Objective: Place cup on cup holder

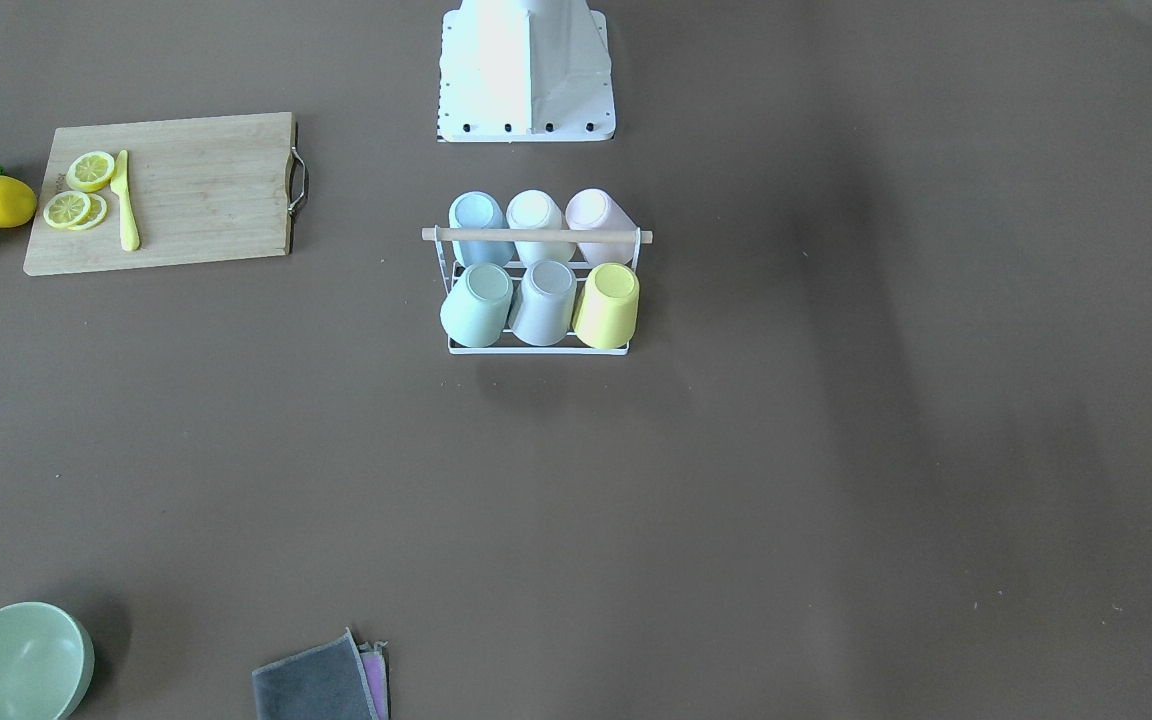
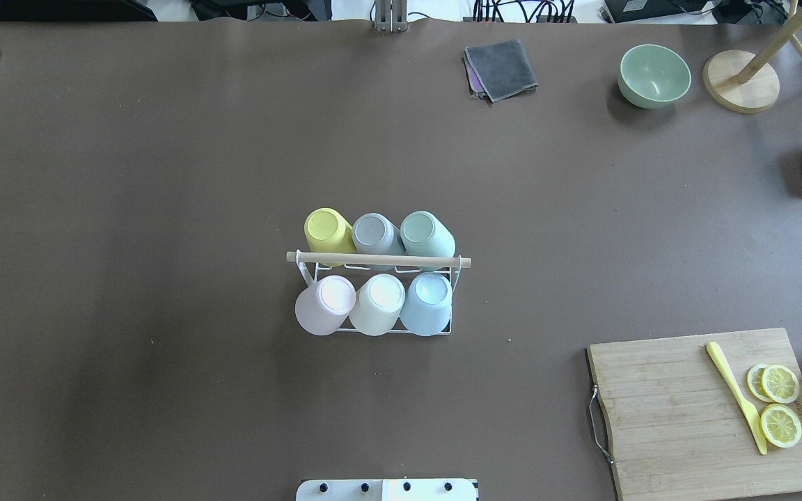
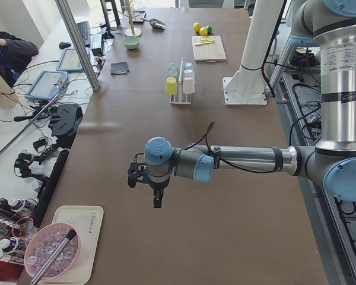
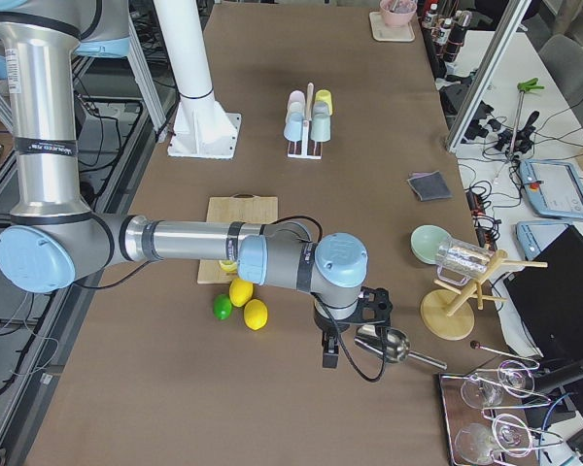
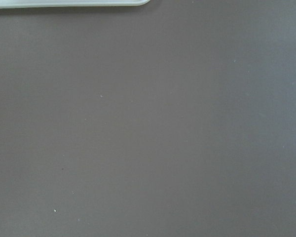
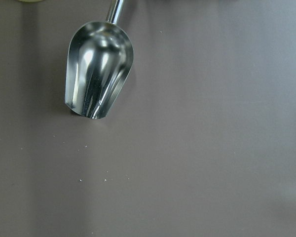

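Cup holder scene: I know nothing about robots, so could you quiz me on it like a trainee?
1. How many cups sit on the cup holder?
2. True or false: the yellow cup shares a row with the pink cup.
3. What lies on the cutting board? A) lemon slices and a knife B) a bowl C) a cloth

Key: 1. six; 2. false, they are in opposite rows; 3. A

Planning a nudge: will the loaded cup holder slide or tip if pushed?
Probably slides: the cup holder has a wide, low wire base. Likely light, being thin wire. The six cups lean on its prongs, so they may shift.
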